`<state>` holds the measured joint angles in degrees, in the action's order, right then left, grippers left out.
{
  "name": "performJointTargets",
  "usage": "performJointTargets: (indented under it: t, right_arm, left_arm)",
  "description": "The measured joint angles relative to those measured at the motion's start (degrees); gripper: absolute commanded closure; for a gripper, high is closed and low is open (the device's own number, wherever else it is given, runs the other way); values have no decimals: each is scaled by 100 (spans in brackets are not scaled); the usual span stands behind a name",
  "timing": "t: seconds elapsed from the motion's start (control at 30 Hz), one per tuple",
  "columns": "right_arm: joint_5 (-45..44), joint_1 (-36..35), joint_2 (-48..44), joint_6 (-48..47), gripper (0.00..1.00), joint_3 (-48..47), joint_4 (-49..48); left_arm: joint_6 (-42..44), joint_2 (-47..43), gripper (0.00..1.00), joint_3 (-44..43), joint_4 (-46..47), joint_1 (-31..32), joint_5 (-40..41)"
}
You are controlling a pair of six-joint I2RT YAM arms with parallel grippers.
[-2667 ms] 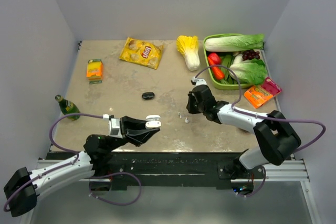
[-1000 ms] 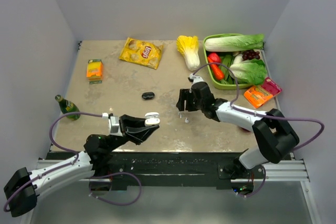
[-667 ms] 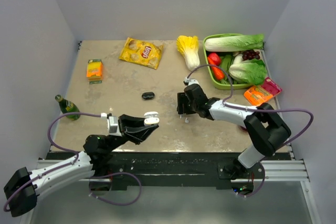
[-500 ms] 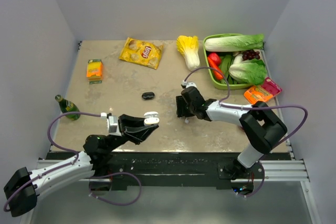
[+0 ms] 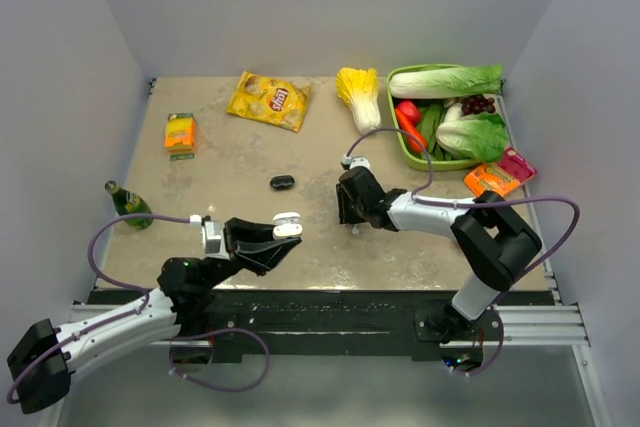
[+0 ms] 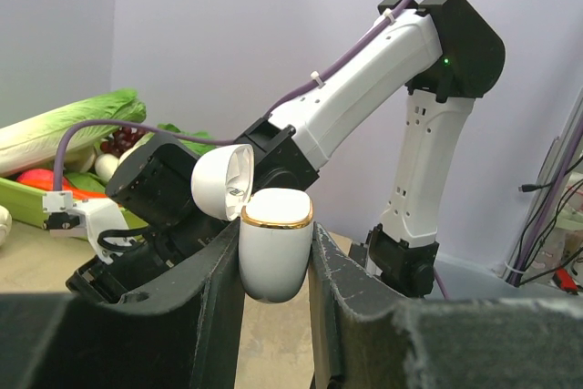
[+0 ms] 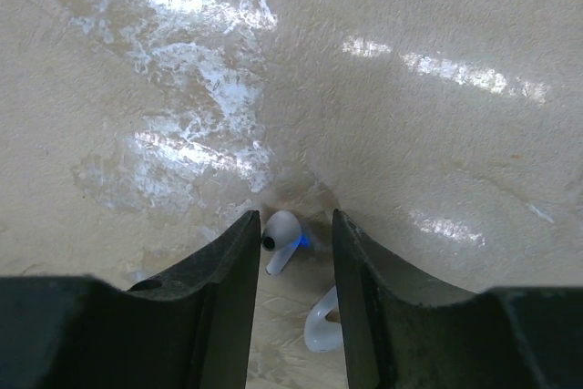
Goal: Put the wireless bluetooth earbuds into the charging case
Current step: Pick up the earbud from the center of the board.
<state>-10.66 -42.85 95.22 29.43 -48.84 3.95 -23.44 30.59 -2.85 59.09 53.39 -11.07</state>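
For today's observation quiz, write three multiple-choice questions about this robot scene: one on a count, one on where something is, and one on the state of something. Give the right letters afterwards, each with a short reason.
1. In the right wrist view, how many white earbuds lie on the table?
A four; B one; C two

2. Where is the white charging case?
A lying flat on the table; B between the fingers of the left gripper; C out of sight

3. How is the case's lid?
A hinged open; B shut; C taken off

Answers:
1 C: one bud sits between the fingers of the right gripper, and a second lies just beside it.
2 B: the left wrist view shows a finger pressed against each side of the case.
3 A: the lid tilts back from the gold rim, still attached.
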Motion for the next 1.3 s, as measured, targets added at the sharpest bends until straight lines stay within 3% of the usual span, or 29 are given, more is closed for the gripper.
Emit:
performJointTargets:
  t: [0.53, 0.77, 0.9, 1.03, 1.13, 1.23, 1.3]
  right_arm:
    - [-402, -214, 223, -11, 59, -203, 2]
    - [-518, -282, 201, -52, 41, -205, 59]
    - [-538, -297, 22, -46, 40, -149, 275]
    - [-599, -297, -466, -2, 43, 39, 398]
    - [-697, -295, -789, 20, 53, 131, 417]
    - [-769, -275, -815, 11, 77, 136, 404]
    - [-785, -254, -734, 0, 85, 140, 407]
  left_arm:
    - [-2, -149, 100, 0, -4, 0, 0]
    - [-2, -55, 100, 0, 4, 0, -7]
    - [-2, -61, 100, 0, 13, 0, -9]
    - [-4, -136, 100, 0, 11, 0, -11]
    - [-7, -166, 100, 0, 17, 0, -9]
    - [-17, -162, 100, 0, 17, 0, -11]
    - [-24, -164, 100, 0, 17, 0, -11]
